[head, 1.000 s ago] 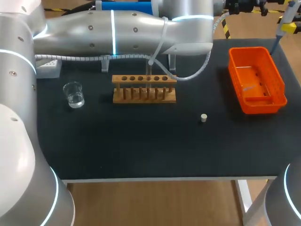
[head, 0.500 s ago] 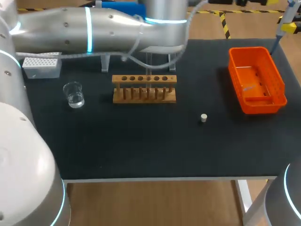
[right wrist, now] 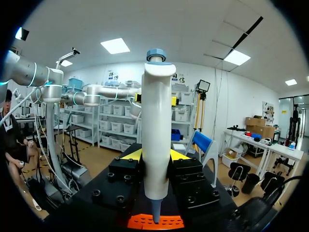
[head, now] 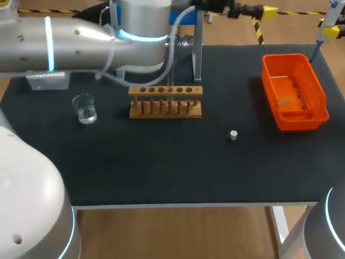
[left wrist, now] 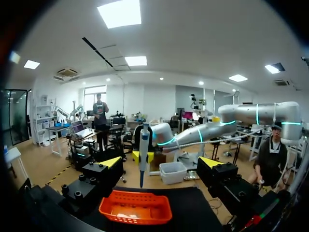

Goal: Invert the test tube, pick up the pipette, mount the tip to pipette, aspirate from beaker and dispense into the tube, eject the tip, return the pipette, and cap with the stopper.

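Our R gripper (right wrist: 154, 155) is pinched tight on the pipette (right wrist: 155, 121), w/ one finger on each side. The pipette hangs straight, thin end down, over the orange basket (right wrist: 171, 223), prob so it can push onto a tip. It's white w/ a blue cap. Our L gripper (left wrist: 161, 166) is wide open w/ nothing in it, up high behind the rack (head: 165, 101), prob to stay out of the way.
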